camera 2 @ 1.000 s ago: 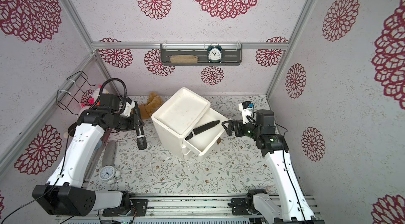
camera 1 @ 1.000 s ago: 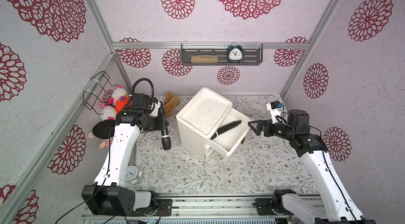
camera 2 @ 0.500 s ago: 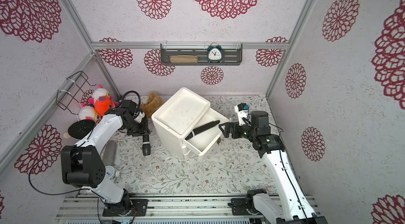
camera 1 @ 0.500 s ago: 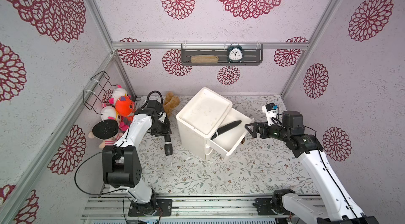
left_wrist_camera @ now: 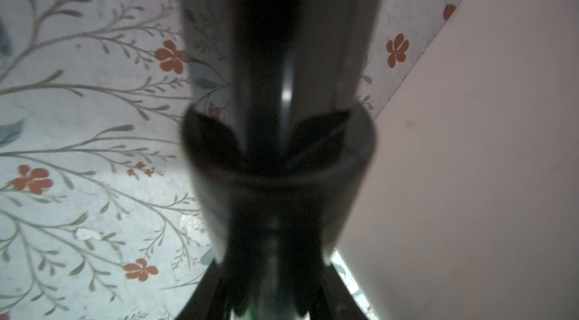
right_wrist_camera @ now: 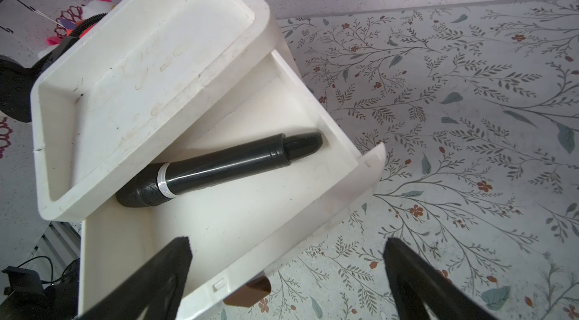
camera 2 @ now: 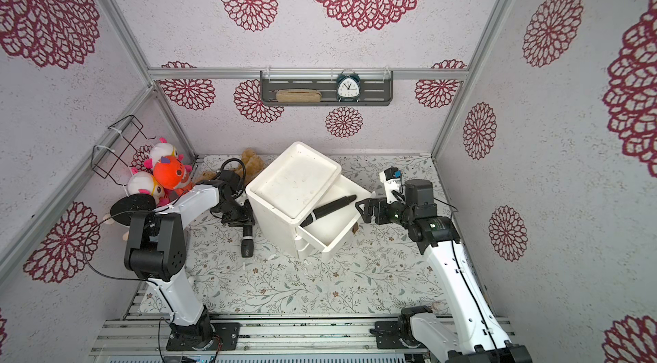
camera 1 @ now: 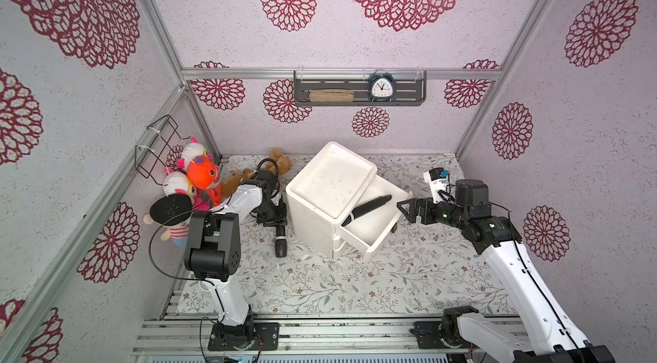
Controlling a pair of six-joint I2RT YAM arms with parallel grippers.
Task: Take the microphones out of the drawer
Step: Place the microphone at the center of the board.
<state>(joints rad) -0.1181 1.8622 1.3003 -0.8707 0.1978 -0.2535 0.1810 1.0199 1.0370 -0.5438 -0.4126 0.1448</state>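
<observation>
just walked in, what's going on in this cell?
The left gripper holds a second black microphone low over the table, beside the white drawer unit. The target microphone lies untouched in the open drawer. The right gripper hovers at the drawer front, fingers wide open, holding nothing.

Nothing was legible: the clock (camera 1: 380, 88) numerals were too small, and print on the microphone (right_wrist_camera: 219, 168) band was blurred.

Microphone (right_wrist_camera: 219, 168) head partly under the cabinet (right_wrist_camera: 141, 67) top; dark cylinder (left_wrist_camera: 279, 52) blurred in left wrist view
</observation>
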